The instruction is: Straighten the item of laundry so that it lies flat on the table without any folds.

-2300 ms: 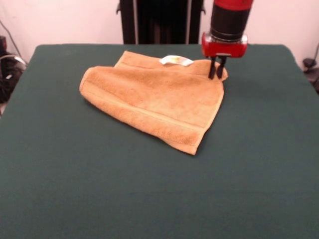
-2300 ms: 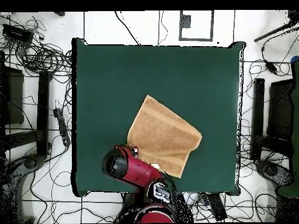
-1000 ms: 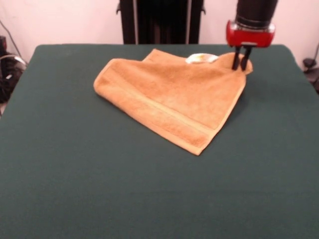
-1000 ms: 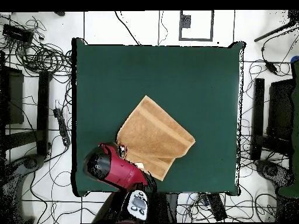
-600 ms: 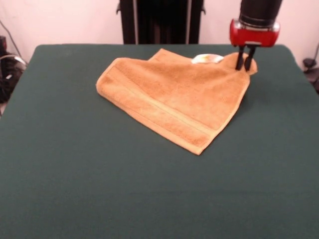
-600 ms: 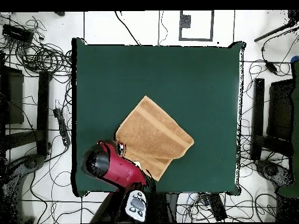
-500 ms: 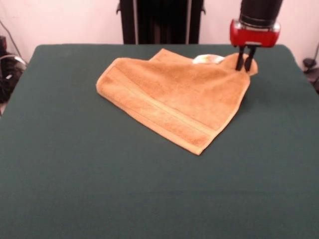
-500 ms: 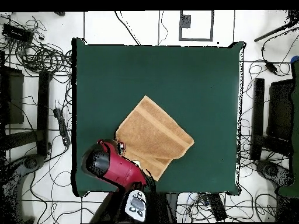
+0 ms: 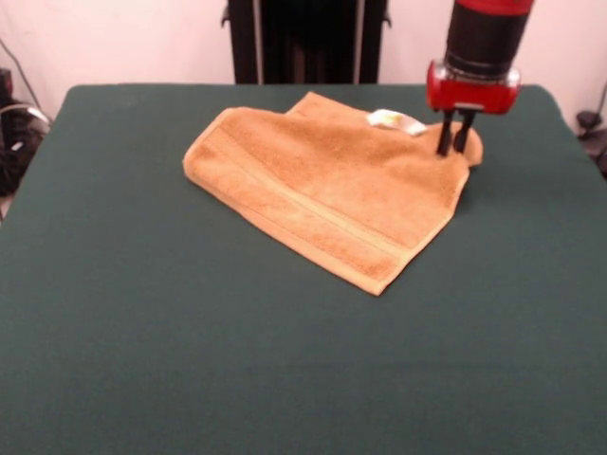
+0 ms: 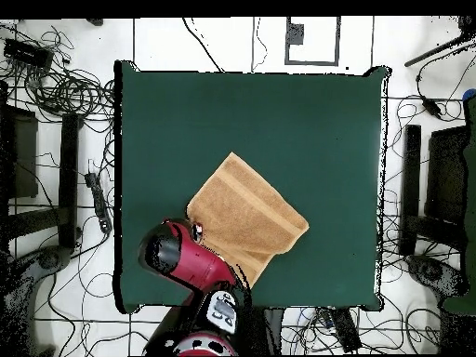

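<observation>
The orange-tan towel (image 9: 327, 185) lies folded over on itself on the dark green table (image 9: 142, 360), toward the far right. A woven band runs along its near edge, and a small white tag (image 9: 396, 120) shows at its far edge. My gripper (image 9: 453, 149) stands upright on the towel's far right corner, its two dark fingers (image 9: 444, 140) close together and pinching the cloth there. From overhead, the towel (image 10: 246, 218) is a tilted diamond and the red arm (image 10: 181, 260) covers its corner and the gripper.
Green table (image 10: 242, 112) spreads wide on every side of the towel but the far one. Cables and black stands (image 10: 70, 186) lie on the floor around the table. A dark upright frame (image 9: 308, 43) stands behind the far edge.
The gripper first dragged the towel's corner to the right, sliding the whole towel along. In the last half second it came slightly back left and lower, and the raised corner sank toward the table.
</observation>
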You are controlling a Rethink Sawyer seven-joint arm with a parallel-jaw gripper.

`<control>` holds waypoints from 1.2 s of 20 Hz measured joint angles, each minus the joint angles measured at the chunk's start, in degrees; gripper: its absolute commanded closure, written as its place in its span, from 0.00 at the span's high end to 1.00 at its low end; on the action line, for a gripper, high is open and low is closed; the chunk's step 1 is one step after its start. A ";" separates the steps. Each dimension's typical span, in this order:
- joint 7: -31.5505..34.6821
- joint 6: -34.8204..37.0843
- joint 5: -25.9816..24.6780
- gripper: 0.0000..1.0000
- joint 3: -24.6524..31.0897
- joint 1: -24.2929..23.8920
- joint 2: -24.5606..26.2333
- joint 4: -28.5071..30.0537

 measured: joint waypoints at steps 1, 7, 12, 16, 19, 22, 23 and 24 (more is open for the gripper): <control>0.00 -0.62 0.01 0.00 0.08 -0.17 0.72 -0.20; 0.00 -2.84 0.25 0.00 0.22 -0.18 3.37 -1.00; 0.00 -2.83 1.16 0.00 0.22 -0.08 3.51 -1.19; 0.00 -2.84 1.40 0.00 0.28 -0.09 3.54 -1.18; 0.01 -2.84 2.23 0.00 0.30 0.08 3.55 -1.17; 0.01 -2.85 3.52 0.00 0.29 0.51 3.58 -1.20; 0.01 -2.85 3.85 0.00 0.29 0.62 3.58 -1.20; 0.02 -2.85 4.21 0.00 0.29 0.73 3.58 -1.20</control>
